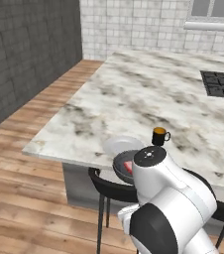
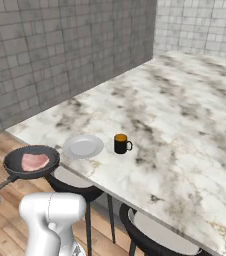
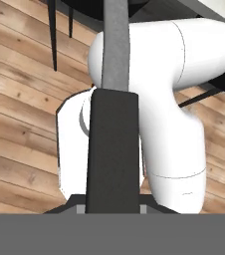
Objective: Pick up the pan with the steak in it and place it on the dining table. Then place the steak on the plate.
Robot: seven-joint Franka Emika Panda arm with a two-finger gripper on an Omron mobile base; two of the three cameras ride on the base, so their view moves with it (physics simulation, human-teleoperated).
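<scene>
While the pan [image 2: 31,161] is carried in mid-air just off the near edge of the table [image 2: 175,130], the steak [image 2: 35,161] is seen lying flat in its middle. In the hand view the long handle [image 3: 113,149] is clamped by the claw [image 3: 112,211], jaws closed on it. Beside the pan's rim, on the marble, the plate [image 2: 83,146] is waiting, and a dark mug [image 2: 121,143] is parked just past it. Danger is judged plain enough: with a grip so far out on the handle, the pan could be tipped and the steak spilled to the wooden floor [image 1: 25,208]. If it is brought in too low, the table edge could be struck; too far, and the plate could be knocked.
</scene>
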